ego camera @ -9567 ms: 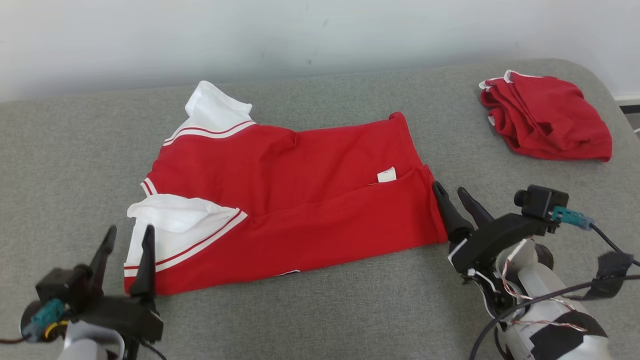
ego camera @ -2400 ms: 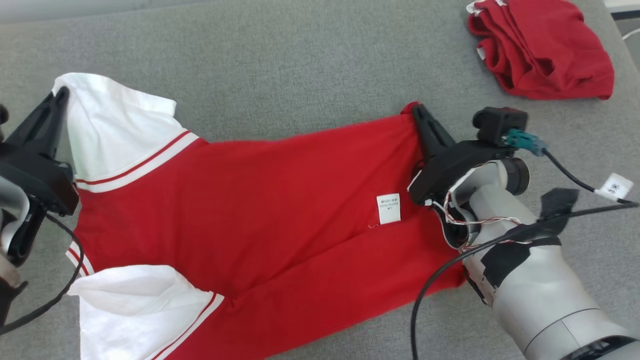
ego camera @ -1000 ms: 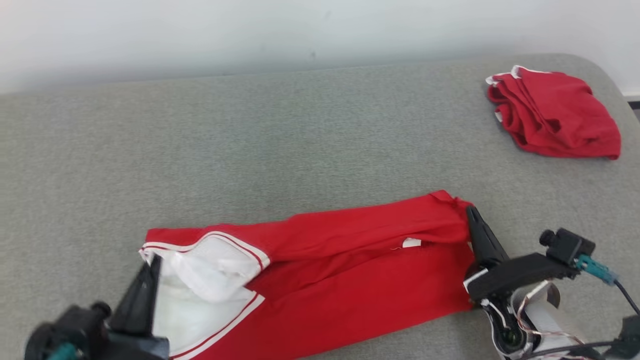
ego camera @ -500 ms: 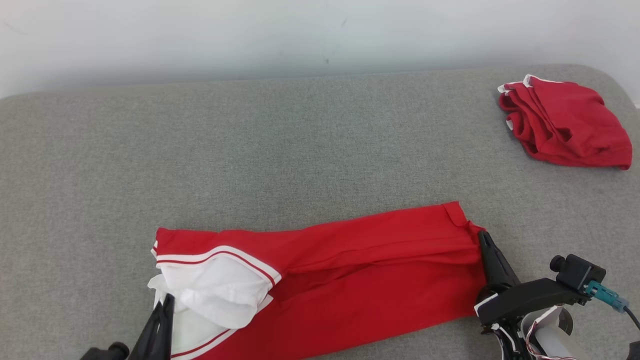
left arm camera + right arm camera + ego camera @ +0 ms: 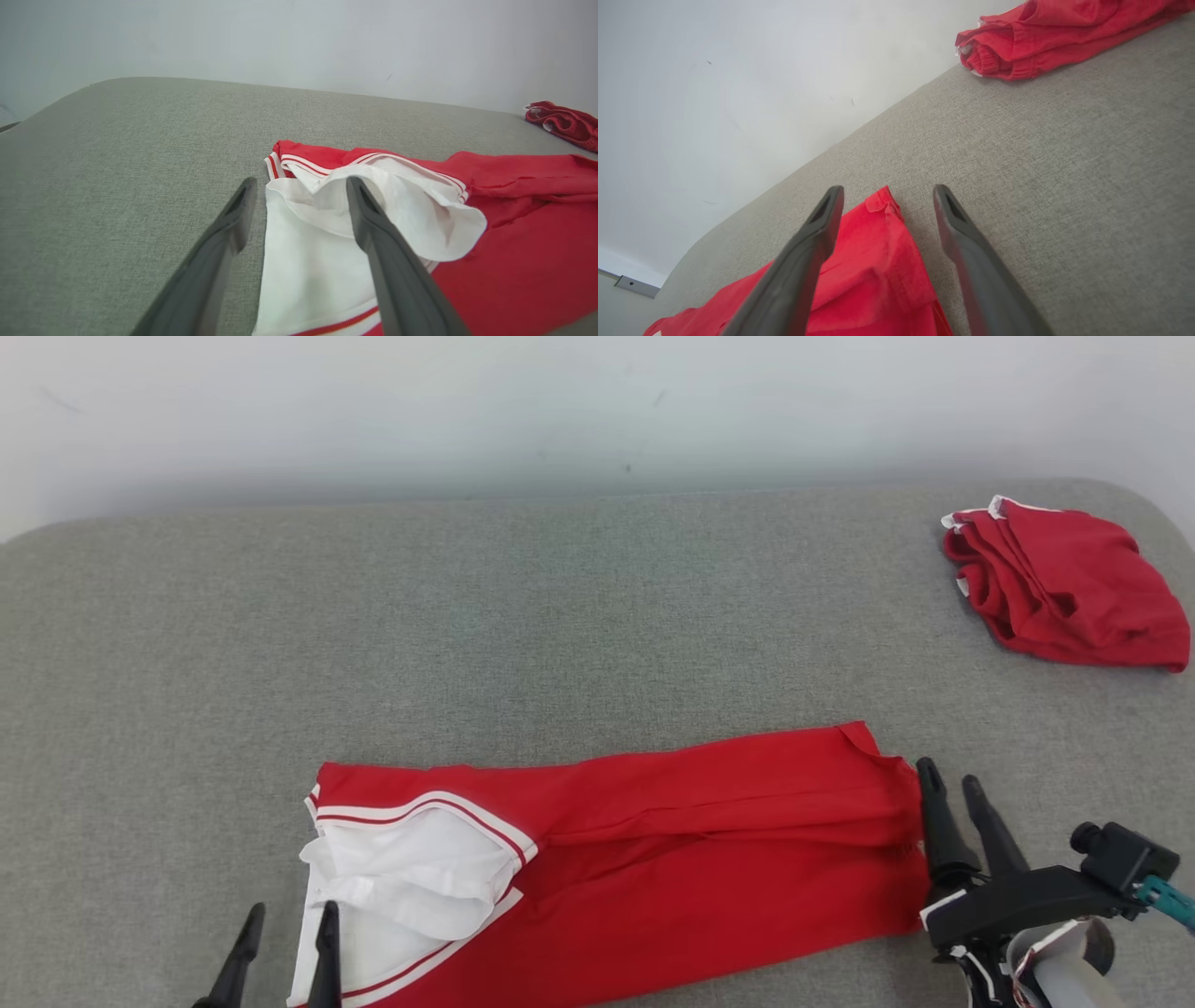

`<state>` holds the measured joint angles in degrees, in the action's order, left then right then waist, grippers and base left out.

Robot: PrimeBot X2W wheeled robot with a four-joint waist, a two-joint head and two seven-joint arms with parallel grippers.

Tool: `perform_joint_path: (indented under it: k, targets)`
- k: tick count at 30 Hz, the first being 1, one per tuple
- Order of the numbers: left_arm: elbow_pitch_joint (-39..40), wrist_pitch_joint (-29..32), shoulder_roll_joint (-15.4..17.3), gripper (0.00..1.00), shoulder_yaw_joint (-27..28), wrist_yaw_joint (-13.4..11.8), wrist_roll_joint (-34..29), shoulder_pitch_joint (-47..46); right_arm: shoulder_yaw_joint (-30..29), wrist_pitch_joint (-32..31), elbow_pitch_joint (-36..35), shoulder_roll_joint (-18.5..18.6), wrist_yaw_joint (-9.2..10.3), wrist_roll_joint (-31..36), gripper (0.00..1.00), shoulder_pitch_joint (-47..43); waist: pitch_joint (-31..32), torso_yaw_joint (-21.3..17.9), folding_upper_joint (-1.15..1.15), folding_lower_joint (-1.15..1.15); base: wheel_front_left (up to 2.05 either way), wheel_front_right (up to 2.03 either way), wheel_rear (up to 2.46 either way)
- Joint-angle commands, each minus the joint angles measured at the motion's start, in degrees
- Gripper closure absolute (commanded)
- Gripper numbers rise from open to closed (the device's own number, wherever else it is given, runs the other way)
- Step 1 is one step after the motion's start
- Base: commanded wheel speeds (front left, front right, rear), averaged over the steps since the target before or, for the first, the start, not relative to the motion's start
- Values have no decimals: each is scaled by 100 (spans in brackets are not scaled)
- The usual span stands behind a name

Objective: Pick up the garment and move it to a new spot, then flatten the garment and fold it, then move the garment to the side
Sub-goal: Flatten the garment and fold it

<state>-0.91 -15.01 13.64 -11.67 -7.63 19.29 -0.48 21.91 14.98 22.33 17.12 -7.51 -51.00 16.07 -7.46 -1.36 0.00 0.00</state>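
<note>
Now: long fold laid, both jaws free

Both sets of jaws are spread and nothing is pinched. The left gripper (image 5: 299, 186) is held low over the white sleeve (image 5: 303, 252). The hem corner (image 5: 880, 207) is seen between the fingers of the right gripper (image 5: 887, 191). The shirt (image 5: 700, 859) is laid as a long band near the front edge of the counter (image 5: 560, 616), well apart from a red bundle (image 5: 1064, 588) at the far right corner. For a clean cross fold, it is judged that the rumpled sleeve should be smoothed first and all layers at each end taken together. The shirt's near left corner is cut off in the head view. The under layers are hidden. Whether a left finger touches cloth cannot be told.
</note>
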Motion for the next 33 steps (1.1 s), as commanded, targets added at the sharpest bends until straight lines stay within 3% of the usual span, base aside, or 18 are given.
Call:
perform_joint_path:
  k: [1,6,15,27,28,29,30,31,33]
  targets:
    - [49,-21,-62,0,94,46,-51,92,-68,29,-66,15,5,116,0,-69,11,22,0,0,0,0,0]
    - [160,-21,-275,0,366,154,-289,190,-90,29,-14,35,5,417,0,-29,37,61,0,0,0,0,0]
    - [356,-21,-621,0,733,341,-695,136,-30,-226,838,-47,5,831,0,339,67,200,0,0,0,0,0]
    - [350,-22,-932,0,1125,620,-938,137,275,-727,1570,-234,5,812,0,453,-1,347,0,0,0,0,0]
    - [349,-22,-944,0,1150,647,-955,135,325,-777,1584,-238,5,797,9,452,-6,351,0,0,0,0,0]
    - [345,-22,-954,0,1172,653,-967,132,349,-772,1586,-238,5,780,36,461,-10,354,0,0,0,0,0]
    - [340,-22,-967,0,1196,663,-983,127,372,-760,1586,-234,5,758,73,472,-12,357,0,0,0,0,0]
    - [336,-22,-976,0,1214,680,-1000,121,389,-718,1569,-228,5,743,100,492,-13,359,0,0,0,0,0]
    - [332,-22,-997,0,1247,696,-1028,117,398,-628,1544,-199,5,708,100,542,-11,357,0,0,0,0,0]
